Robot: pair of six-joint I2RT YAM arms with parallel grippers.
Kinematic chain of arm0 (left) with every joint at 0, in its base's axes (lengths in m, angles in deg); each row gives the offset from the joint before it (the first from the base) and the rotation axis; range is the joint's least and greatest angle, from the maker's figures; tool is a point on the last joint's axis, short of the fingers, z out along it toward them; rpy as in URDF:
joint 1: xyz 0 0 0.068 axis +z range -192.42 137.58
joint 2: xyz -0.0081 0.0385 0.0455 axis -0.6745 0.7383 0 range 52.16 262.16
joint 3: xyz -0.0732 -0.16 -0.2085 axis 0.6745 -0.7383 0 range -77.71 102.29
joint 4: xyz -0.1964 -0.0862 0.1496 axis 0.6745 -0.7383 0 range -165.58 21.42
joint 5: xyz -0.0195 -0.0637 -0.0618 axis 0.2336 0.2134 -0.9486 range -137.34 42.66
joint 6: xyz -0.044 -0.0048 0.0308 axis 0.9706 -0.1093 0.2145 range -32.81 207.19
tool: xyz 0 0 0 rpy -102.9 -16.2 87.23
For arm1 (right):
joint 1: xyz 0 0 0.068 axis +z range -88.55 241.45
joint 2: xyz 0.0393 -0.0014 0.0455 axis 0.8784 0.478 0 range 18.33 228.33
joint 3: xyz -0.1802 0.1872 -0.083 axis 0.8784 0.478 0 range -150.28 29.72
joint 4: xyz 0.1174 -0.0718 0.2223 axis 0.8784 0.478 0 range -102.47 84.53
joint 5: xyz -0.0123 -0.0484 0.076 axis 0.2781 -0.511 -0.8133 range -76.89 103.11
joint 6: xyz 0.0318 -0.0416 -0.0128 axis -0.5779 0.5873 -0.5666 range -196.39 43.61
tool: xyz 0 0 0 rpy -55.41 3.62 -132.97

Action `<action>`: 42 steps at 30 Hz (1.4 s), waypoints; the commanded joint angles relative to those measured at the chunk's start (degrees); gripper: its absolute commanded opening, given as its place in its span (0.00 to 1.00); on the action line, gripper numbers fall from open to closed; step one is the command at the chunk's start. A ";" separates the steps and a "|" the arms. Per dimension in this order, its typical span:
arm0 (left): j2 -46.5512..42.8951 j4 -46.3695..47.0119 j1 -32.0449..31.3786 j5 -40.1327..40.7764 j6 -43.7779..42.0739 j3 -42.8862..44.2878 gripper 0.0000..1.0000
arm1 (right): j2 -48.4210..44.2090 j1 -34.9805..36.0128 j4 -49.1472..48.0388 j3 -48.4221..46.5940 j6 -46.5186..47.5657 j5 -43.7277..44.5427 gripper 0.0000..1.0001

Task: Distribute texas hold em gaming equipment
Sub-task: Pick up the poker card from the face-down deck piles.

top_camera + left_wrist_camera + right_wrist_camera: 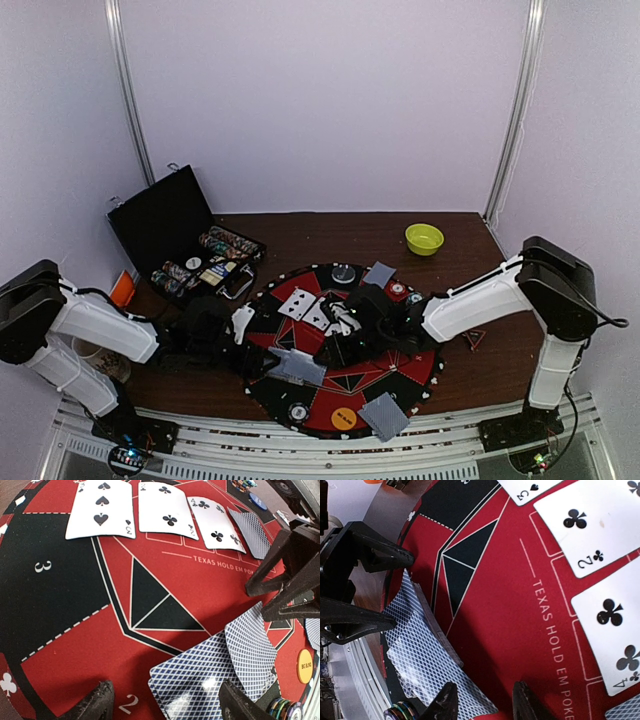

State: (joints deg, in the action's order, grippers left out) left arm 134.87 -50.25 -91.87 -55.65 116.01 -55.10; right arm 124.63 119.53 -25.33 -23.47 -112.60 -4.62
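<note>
Grey-blue crosshatched cards (197, 682) on red-black mat (200, 592)

left arm (100, 330), right arm (470, 305): white shells, black joints | left hand (165, 705), right hand (485, 702): black, perhaps plastic

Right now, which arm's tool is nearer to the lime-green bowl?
Right. The right tool hovers over the middle of the mat, diagonally in front of the lime-green bowl; the left tool is further left, over the mat's left side.

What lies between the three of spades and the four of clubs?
The two of clubs, face up; the left wrist view shows it.
</note>
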 commanded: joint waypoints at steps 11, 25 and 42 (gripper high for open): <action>-0.06 -6.70 0.06 0.54 -0.81 0.33 0.75 | 1.62 -0.62 1.72 -0.39 4.43 -7.21 0.17; -3.78 -9.44 0.06 0.99 -2.02 2.06 0.75 | -8.06 -0.91 14.86 -5.12 10.10 -6.87 0.00; -22.43 -8.29 -0.04 -22.64 -15.31 7.51 0.70 | -21.17 3.35 39.14 -16.91 35.29 -1.32 0.00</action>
State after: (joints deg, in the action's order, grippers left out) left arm 110.26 -57.53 -91.87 -66.17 105.93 -51.93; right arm 103.91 119.44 4.13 -35.71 -87.48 -7.79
